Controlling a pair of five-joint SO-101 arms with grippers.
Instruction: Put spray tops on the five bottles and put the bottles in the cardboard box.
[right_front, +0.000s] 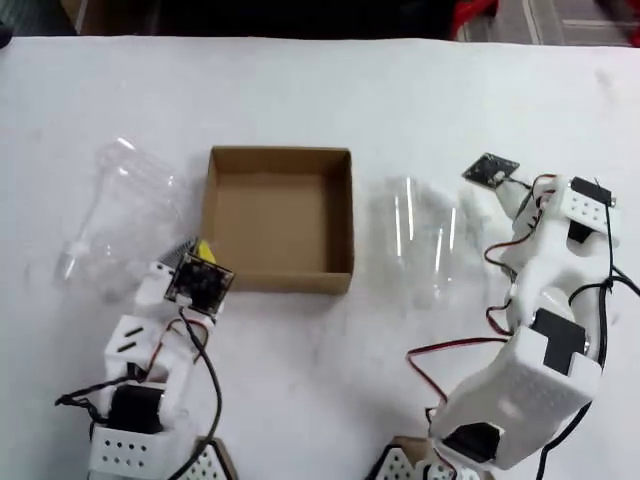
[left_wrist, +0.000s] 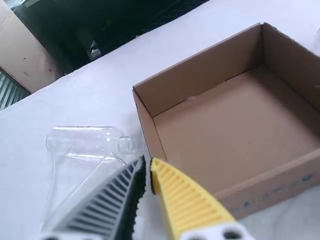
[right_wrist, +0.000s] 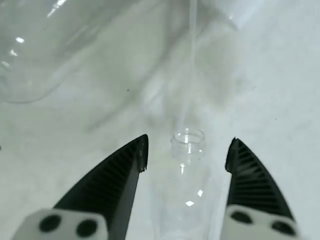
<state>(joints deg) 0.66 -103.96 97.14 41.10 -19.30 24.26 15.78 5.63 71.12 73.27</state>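
On the white table (right_front: 300, 90): your cardboard box (right_front: 278, 225) sits at the middle, square and open-topped, between the two arms' reach.
Box contents: brown floor bare from wall to wall in the high view, and your left wrist view of the box (left_wrist: 235, 135) agrees.
Left of the box: clear bottles (right_front: 120, 215) lie in a loose cluster near the box's outer wall. They overlap so much that you cannot count them.
Nearest left bottle: one clear bottle (left_wrist: 90, 140) lies on its side just beside the box wall, its open mouth toward the box. You see straight through it to the table.
Left claw: your left gripper (left_wrist: 148, 165) has its grey and yellow fingers drawn narrow, tips almost meeting, gripping nothing. It hangs just outside the box corner (right_front: 193, 247) nearest that arm.
Right of the box: more clear bottles (right_front: 420, 235) sit near it, apart from its wall. Their number is unclear.
Right claw: your right gripper (right_wrist: 188, 147) is spread wide, one black finger on each side of a bottle neck (right_wrist: 188, 137), touching neither side.
That bottle: mouth open, see-through.
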